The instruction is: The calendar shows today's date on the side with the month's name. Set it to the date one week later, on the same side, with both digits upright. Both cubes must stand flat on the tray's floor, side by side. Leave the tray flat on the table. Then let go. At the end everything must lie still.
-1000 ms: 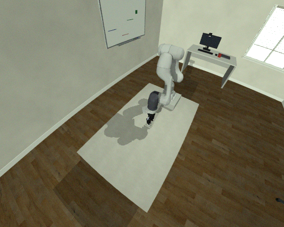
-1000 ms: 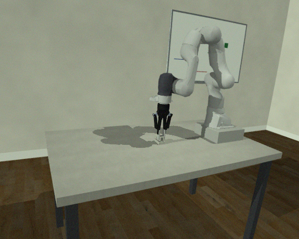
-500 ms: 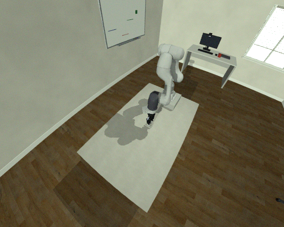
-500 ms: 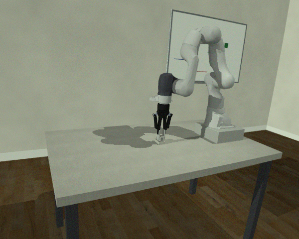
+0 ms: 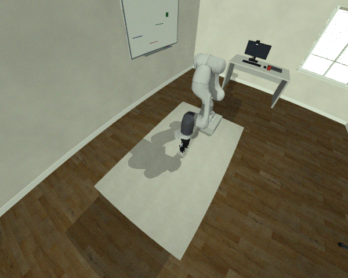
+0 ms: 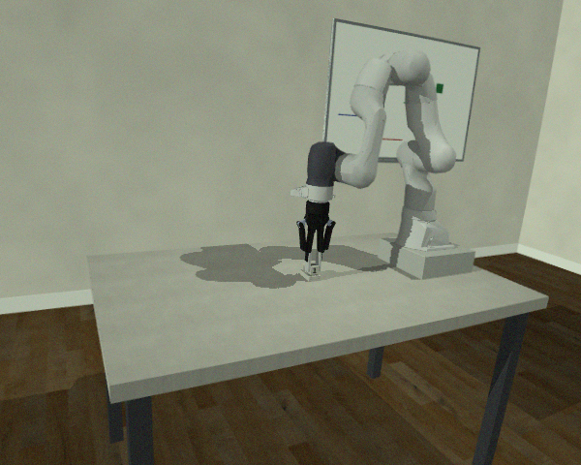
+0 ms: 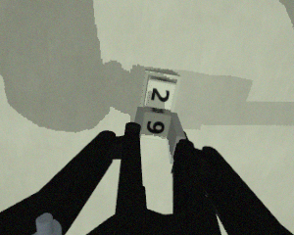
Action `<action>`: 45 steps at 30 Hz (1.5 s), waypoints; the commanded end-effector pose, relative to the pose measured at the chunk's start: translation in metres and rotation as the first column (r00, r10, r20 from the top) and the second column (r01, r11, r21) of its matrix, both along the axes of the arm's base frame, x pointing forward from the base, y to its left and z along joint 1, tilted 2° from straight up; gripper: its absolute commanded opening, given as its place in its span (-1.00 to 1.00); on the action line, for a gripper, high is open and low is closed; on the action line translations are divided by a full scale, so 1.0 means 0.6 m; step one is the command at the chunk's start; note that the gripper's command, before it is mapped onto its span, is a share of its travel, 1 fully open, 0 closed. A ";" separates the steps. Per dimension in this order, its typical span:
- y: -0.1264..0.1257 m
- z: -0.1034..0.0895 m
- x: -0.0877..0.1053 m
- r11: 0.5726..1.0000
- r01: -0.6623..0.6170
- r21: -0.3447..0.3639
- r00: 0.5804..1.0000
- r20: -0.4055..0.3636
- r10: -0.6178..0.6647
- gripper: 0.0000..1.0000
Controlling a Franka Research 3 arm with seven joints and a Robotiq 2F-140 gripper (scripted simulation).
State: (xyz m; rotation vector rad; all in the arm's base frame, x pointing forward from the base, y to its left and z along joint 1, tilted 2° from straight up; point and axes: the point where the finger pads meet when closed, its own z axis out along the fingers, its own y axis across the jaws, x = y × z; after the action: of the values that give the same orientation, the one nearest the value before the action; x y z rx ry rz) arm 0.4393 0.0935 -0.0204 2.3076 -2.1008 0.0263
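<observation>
The gripper [image 5: 182, 151] [image 6: 315, 262] [image 7: 159, 134] points down and is shut on a pale cube with a 9 on its top [image 7: 155, 127]. One finger stands on each side of it. The other cube [image 7: 160, 93], with a 2 on its top, stands beside it in the wrist view, outside the fingers. Both digits on the tops read sideways there. In the exterior view a front face [image 6: 314, 270] shows a 1; which cube it belongs to I cannot tell. The small tray [image 5: 184, 156] [image 6: 312, 278] is under the cubes. The floor under the held cube is hidden.
The tray stands on the long pale table [image 5: 168, 206] [image 6: 230, 320], well inside its edges. The robot's base block [image 5: 211, 127] [image 6: 436, 263] stands toward one end. The arm's shadow falls around the tray. A desk with a monitor [image 5: 258, 49] stands away by the wall.
</observation>
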 end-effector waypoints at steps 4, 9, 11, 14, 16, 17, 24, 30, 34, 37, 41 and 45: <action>0.001 0.001 0.002 1.000 0.001 0.000 1.000 0.004 -0.001 -0.68; 0.001 0.001 0.002 1.000 0.001 0.000 1.000 0.004 -0.001 -0.68; 0.001 0.001 0.002 1.000 0.001 0.000 1.000 0.004 -0.001 -0.68; 0.001 0.001 0.002 1.000 0.001 0.000 1.000 0.004 -0.001 -0.68; 0.001 0.001 0.002 1.000 0.001 0.000 1.000 0.004 -0.001 -0.68; 0.001 0.001 0.002 1.000 0.001 0.000 1.000 0.004 -0.001 -0.68; 0.001 0.000 0.002 1.000 0.001 0.000 1.000 0.004 -0.001 -0.68; 0.000 -0.002 0.002 1.000 0.001 0.000 1.000 0.004 -0.001 -0.68; 0.000 -0.004 0.002 1.000 0.001 0.000 1.000 0.004 -0.001 -0.68; 0.000 -0.006 0.002 1.000 0.001 0.000 1.000 0.004 -0.001 -0.68; 0.000 -0.009 0.002 1.000 0.001 0.000 1.000 0.004 -0.001 -0.68; 0.000 -0.012 0.002 1.000 0.001 0.000 1.000 0.004 -0.001 -0.68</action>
State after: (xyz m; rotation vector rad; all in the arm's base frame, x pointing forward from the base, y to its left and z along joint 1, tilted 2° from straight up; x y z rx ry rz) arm 0.4373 0.0929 -0.0276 2.3072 -2.0964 0.0227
